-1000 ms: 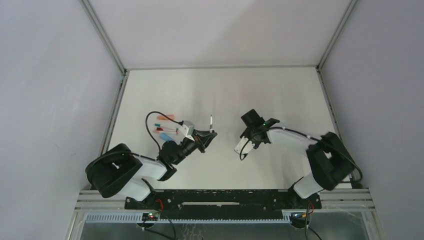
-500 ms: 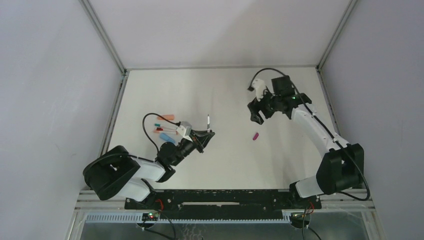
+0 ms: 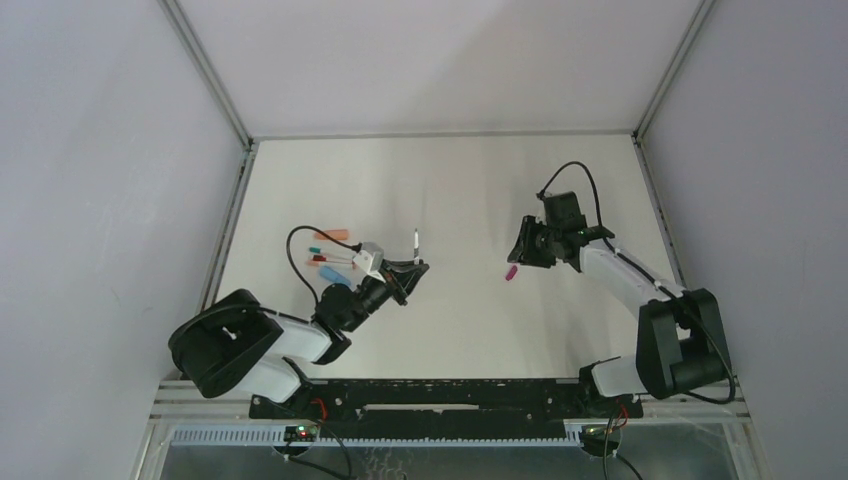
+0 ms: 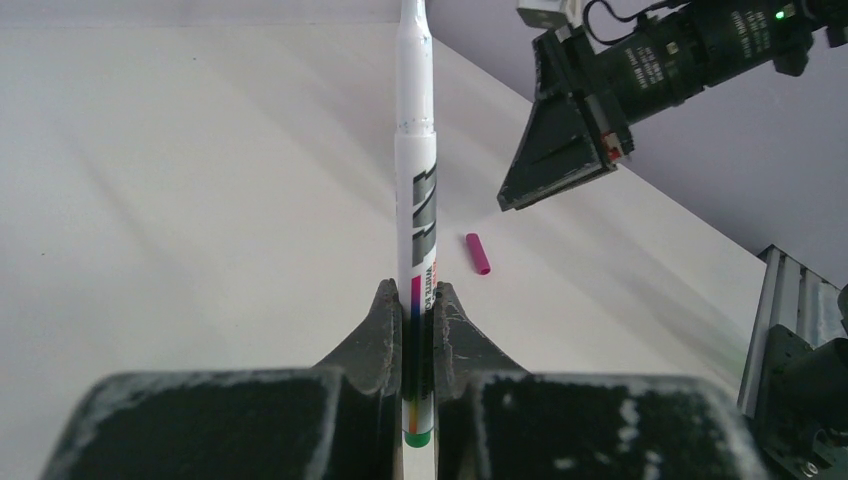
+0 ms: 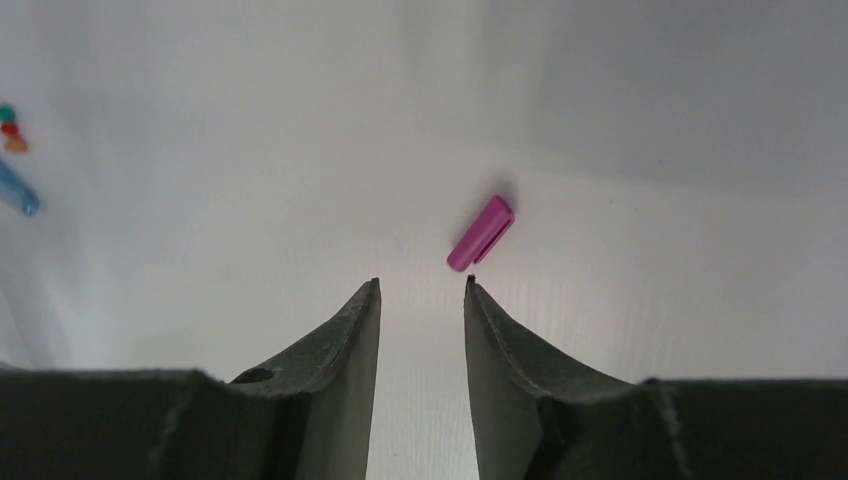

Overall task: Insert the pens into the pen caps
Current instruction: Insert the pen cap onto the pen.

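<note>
Currently one pen point(image 4: 415, 200) in left pincer point(image 4: 412, 292); one magenta cap point(image 4: 478, 253) loose.

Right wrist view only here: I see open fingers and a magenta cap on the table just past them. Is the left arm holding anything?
Observer: Yes, the left gripper is shut on a white pen that sticks out ahead of it.
Operator: Close to my cap?
Observer: No, the magenta cap lies apart from the pen, over on the right gripper's side.
Operator: Other pens?
Observer: A cluster of pens and caps lies on the table beside the left arm.
</note>
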You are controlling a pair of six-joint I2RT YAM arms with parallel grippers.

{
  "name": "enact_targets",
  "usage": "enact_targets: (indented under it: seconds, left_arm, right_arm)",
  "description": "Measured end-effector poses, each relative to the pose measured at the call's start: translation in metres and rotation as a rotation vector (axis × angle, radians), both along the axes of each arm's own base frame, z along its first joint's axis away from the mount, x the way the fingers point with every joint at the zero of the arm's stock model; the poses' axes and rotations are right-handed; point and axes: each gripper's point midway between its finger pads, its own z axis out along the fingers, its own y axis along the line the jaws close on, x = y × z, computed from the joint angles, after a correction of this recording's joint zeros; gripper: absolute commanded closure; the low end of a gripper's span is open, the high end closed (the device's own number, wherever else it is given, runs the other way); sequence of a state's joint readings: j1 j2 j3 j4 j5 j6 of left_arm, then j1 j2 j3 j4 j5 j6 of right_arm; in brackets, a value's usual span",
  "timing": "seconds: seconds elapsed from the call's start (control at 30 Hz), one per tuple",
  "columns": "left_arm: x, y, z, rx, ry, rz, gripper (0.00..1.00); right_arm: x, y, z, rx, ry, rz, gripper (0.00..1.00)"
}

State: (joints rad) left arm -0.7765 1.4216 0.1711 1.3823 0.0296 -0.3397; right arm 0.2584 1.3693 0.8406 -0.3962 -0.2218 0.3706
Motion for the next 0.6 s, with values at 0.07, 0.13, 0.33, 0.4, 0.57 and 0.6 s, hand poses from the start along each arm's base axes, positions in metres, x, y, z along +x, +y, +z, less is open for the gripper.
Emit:
enact_targets:
  seconds: [0.07,0.13,0.33,0.4,0.57,0.6]
  left_arm:
    - [0.000,0.000,-0.002,0.003,0.004,0.000,0.98]
    - [0.000,0.000,-0.002,0.004,0.004,0.000,0.98]
    - [0.000,0.000,-0.002,0.004,0.004,0.000,0.98]
    - [0.000,0.000,-0.002,0.005,0.005,0.000,0.98]
    - [0.000,0.000,-0.004,0.008,0.009,-0.001,0.98]
    - [0.000,0.000,-0.004,0.008,0.008,-0.001,0.98]
  right_arm:
    - [0.004,0.000,-0.008,0.000,0.019,-0.034,0.57]
    - [0.006,0.000,-0.019,-0.008,0.051,-0.062,0.57]
    - [0.010,-0.003,-0.033,-0.039,0.076,-0.111,0.56]
    - [0.011,-0.003,-0.035,-0.047,0.078,-0.120,0.57]
    - [0.011,-0.003,-0.053,-0.086,0.118,-0.123,0.62]
    - [0.011,-0.003,-0.057,-0.097,0.127,-0.123,0.63]
